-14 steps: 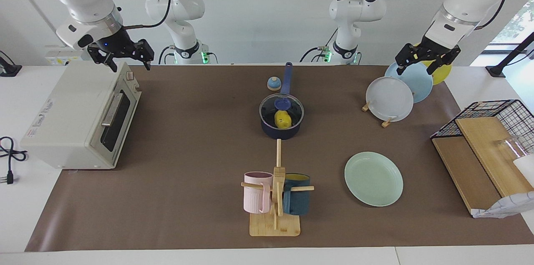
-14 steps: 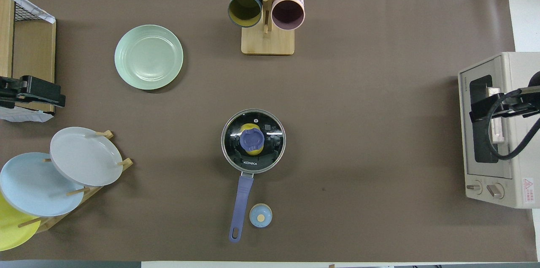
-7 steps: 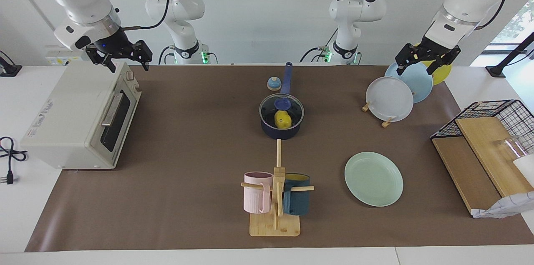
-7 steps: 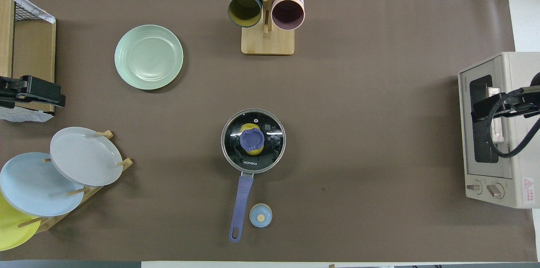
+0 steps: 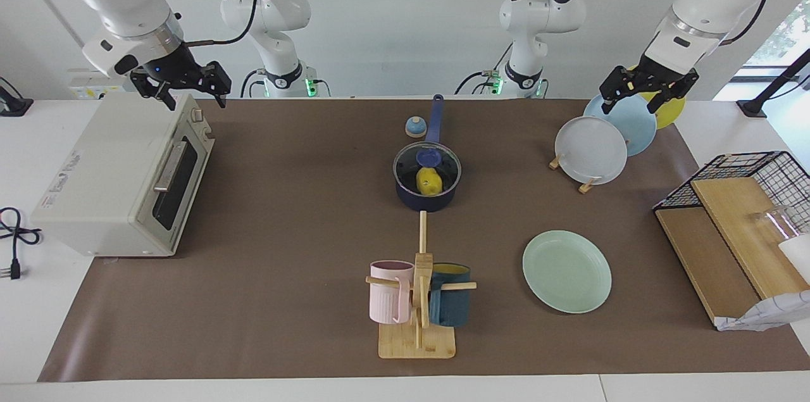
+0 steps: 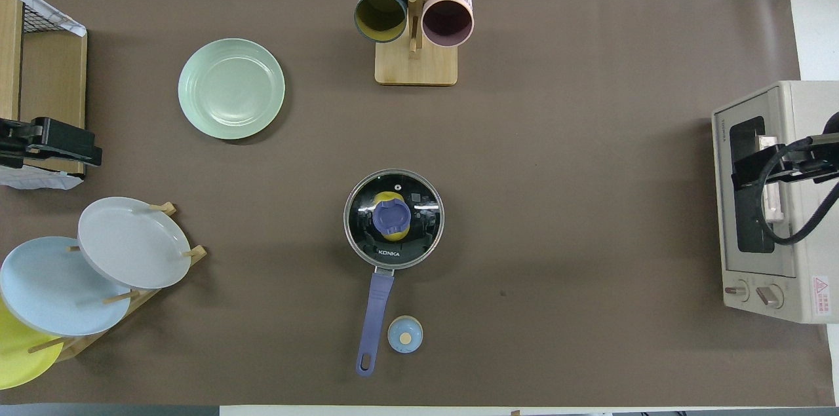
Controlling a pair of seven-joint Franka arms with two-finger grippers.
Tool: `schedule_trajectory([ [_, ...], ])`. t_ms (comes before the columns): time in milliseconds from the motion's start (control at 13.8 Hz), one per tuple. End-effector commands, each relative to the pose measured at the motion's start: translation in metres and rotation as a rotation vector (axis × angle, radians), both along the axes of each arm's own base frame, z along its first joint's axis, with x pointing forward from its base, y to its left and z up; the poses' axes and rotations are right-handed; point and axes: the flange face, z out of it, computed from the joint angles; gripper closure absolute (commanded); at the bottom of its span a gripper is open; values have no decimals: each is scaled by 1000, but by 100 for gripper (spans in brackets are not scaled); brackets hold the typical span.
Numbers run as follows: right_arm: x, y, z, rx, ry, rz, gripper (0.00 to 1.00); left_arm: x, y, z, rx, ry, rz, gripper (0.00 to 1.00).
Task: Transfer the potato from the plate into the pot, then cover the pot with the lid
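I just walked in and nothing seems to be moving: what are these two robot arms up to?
Nothing is being handled right now. The potato sits inside the pot, and the lid covers it. The plate lies bare, toward the left arm's end of the table. The left gripper hangs open near the upright plates, and the right gripper hangs open over the toaster oven.

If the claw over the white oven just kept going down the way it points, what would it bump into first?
Most likely the top of the toaster oven: the right gripper, open, hangs right over it. Depth is hard to judge, so it might just clear the oven's edge nearest the robots.
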Motion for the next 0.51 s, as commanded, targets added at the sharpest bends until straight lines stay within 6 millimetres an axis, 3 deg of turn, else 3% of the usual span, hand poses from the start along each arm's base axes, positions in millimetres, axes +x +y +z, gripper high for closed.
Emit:
schedule_trajectory([
  [0, 2, -2, 1, 6, -32, 5, 0, -7, 2, 2, -9, -4, 11, 0],
  [434, 5, -1, 2, 23, -57, 1, 0, -7, 2, 2, -9, -4, 11, 0],
])
